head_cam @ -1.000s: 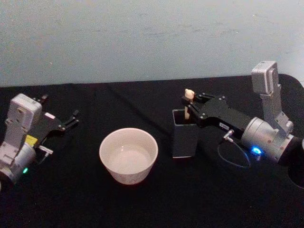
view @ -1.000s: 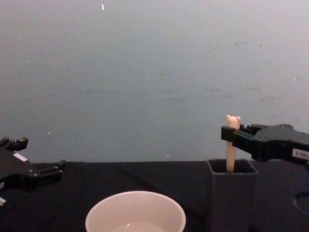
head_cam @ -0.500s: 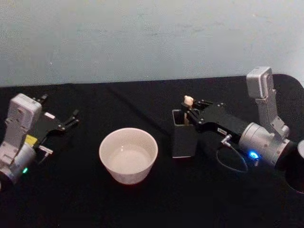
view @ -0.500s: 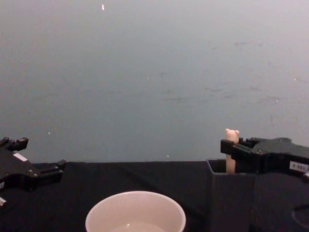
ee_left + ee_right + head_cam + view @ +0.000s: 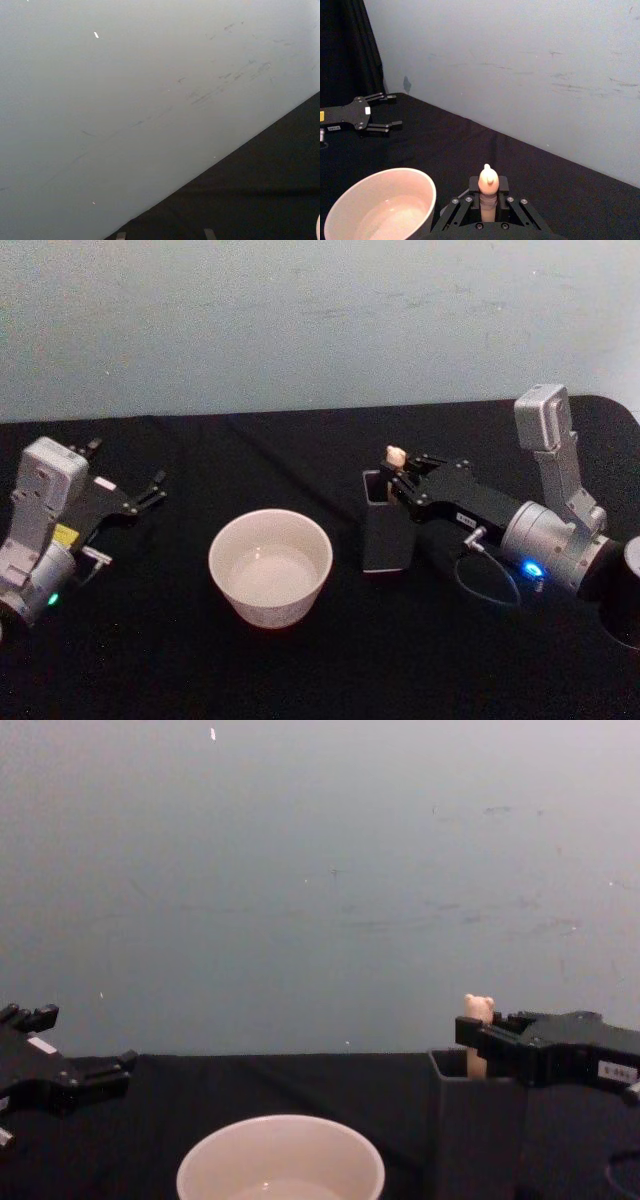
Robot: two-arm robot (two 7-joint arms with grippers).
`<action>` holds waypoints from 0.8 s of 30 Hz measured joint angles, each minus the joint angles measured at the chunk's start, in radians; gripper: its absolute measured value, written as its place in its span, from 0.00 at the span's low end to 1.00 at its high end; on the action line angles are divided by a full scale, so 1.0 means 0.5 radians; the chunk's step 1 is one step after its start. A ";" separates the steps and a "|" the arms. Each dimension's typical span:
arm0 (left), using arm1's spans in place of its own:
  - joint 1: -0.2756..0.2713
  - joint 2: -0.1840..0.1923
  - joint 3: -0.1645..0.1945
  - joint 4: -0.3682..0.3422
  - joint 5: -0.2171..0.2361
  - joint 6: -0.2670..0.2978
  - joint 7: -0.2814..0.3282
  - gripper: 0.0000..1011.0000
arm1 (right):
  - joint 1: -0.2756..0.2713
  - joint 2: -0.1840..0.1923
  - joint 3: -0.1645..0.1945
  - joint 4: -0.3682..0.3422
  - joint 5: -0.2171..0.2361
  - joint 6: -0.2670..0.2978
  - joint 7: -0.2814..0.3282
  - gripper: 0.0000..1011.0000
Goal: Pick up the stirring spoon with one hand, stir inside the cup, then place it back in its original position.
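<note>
The table [image 5: 300, 660] is viewed from above by the head camera, level from the chest; the cup [image 5: 270, 567] is shared with the right wrist's close view.

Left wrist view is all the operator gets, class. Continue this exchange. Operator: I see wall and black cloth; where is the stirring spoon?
Observer: The stirring spoon stands in the dark grey holder, bear head above its mouth.
Operator: Is anything holding it?
Observer: The right tool is shut on its handle, just below the bear head.
Operator: And my left tool?
Observer: The left tool is open, left of the cream-white cup and apart from it.
</note>
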 joint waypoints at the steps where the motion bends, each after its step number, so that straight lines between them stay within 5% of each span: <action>1: 0.000 0.000 0.000 0.000 0.000 0.000 0.000 0.99 | 0.000 0.000 0.000 0.000 0.000 0.000 0.000 0.21; 10: 0.000 0.000 0.000 0.000 0.000 0.000 0.000 0.99 | 0.001 0.000 0.001 -0.002 0.003 0.000 0.001 0.27; 24: 0.000 0.000 0.000 0.000 0.000 0.000 0.000 0.99 | 0.001 0.000 0.002 -0.002 0.007 -0.003 0.002 0.74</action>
